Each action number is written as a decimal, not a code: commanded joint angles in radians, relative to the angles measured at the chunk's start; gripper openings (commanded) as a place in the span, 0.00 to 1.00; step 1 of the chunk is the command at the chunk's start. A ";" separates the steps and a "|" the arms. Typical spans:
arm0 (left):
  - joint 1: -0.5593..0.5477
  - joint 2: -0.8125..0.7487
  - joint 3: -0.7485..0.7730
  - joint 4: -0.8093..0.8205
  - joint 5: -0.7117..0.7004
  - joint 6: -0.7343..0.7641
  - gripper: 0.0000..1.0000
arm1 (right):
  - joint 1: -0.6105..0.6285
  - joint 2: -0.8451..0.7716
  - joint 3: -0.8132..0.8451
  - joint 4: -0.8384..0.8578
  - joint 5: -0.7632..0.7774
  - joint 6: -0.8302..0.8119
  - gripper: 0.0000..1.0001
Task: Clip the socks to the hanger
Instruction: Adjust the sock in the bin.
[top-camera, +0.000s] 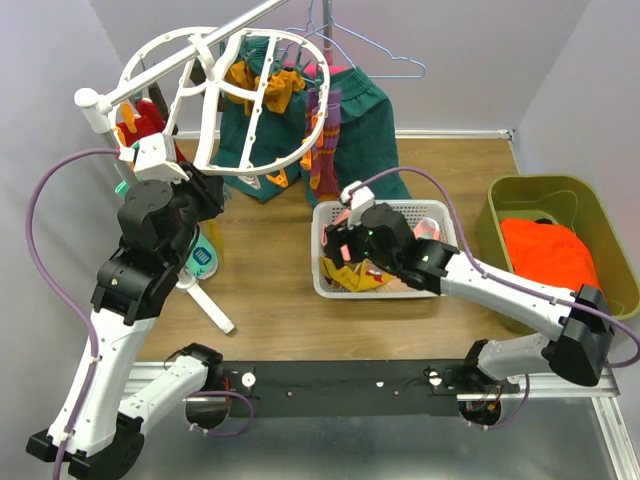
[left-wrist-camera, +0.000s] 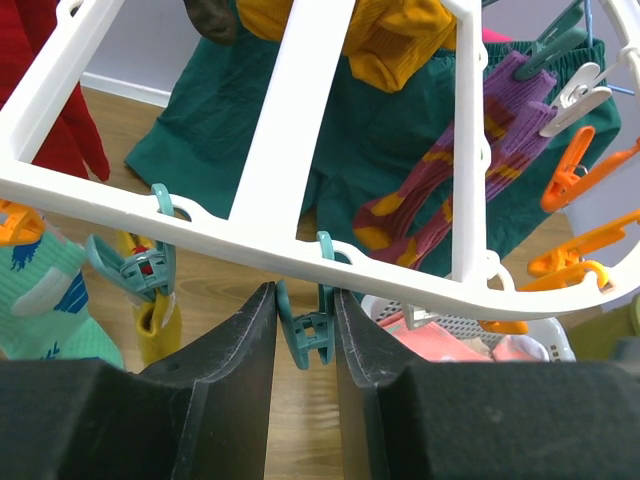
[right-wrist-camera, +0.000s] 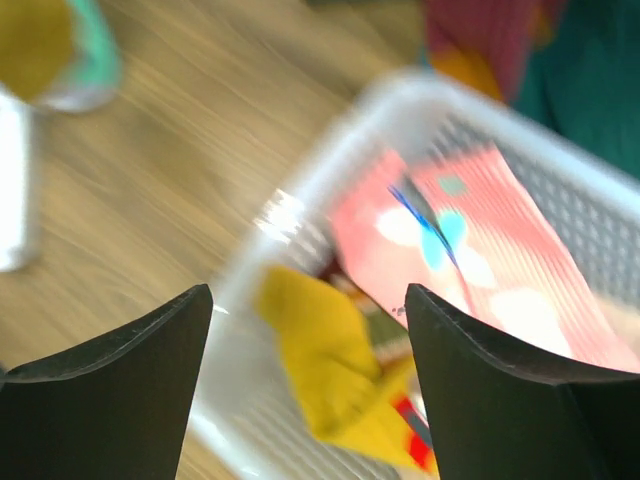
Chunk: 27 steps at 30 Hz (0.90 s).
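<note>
Top: basket (top-camera: 440, 212) mid-table, socks (top-camera: 360, 275) heaped inside. Olive bin (top-camera: 520, 195) at right holds orange cloth (top-camera: 545, 250). Hanger (top-camera: 215, 95) hangs upper left. Left gripper (top-camera: 208, 188) is at its near rim, right gripper (top-camera: 345, 240) over the basket.

Left wrist: left gripper (left-wrist-camera: 305, 290) nearly closed, pinching a teal clip (left-wrist-camera: 303, 335) dangling from the hanger (left-wrist-camera: 280, 150) rim.

Right wrist, blurred: right gripper (right-wrist-camera: 305, 300) spread wide, holding nothing. Pink sock (right-wrist-camera: 470, 250) and mustard sock (right-wrist-camera: 330, 370) lie in the basket (right-wrist-camera: 300, 210) below.
</note>
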 joint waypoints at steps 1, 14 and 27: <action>0.000 -0.019 -0.011 0.030 0.010 0.011 0.00 | -0.161 -0.026 -0.109 -0.184 -0.119 0.083 0.84; 0.000 -0.019 -0.006 0.016 0.017 0.005 0.00 | -0.281 0.144 -0.131 -0.282 -0.005 0.201 0.76; 0.002 -0.013 -0.009 0.016 0.024 0.011 0.00 | -0.347 0.103 -0.246 -0.230 -0.018 0.311 0.72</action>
